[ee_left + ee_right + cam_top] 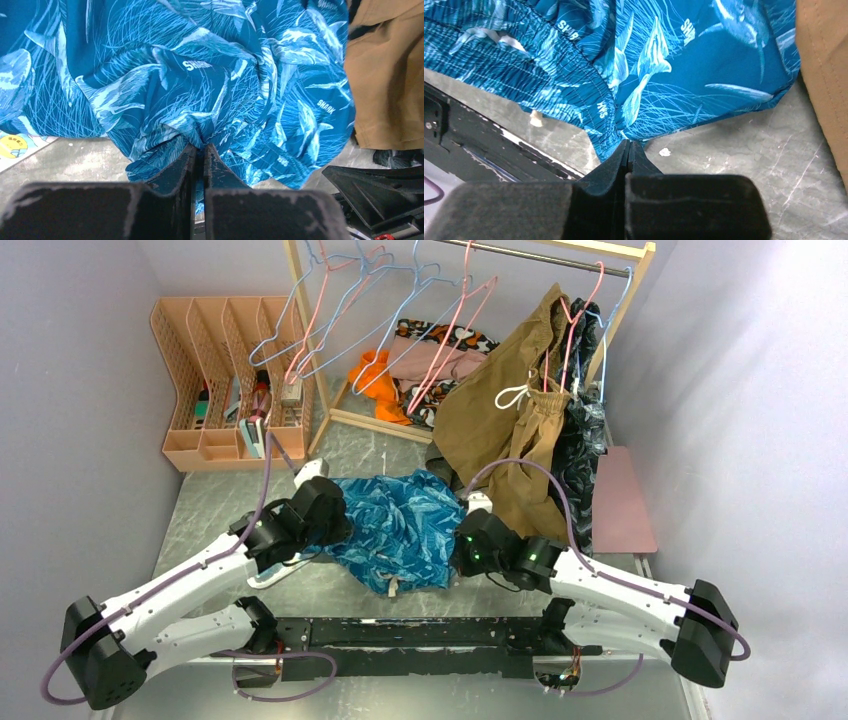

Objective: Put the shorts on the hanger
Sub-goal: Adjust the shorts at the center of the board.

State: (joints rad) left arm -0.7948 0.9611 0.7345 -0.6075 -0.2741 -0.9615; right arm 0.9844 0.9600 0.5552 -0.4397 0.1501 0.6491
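At the far left of the grey worktop [215,515] stood a peach file organiser [225,380]. Just right of it, the left fingers [182,167] were clenched on a bunched fold at the left edge of the shorts [400,525], with the fabric puckered into the narrow slit between them. The shorts lay in a crumpled heap on the worktop between the two arms, near its middle, with a cream drawstring end [392,589] poking out at the near edge. Behind them, pink wire hangers [455,335] hung among light-blue ones [350,305] on the rail of a wooden rack [298,300]; none touched the shorts. The right fingers [611,167] were pinched tight on the right-hand edge of the shorts, by the gathered waistband. To the right, tan shorts [500,430] drooped from the rack onto the worktop, just beside the teal cloth, with a dark patterned garment [582,450] hanging next to them. A pink board [622,502] lay at the far right.
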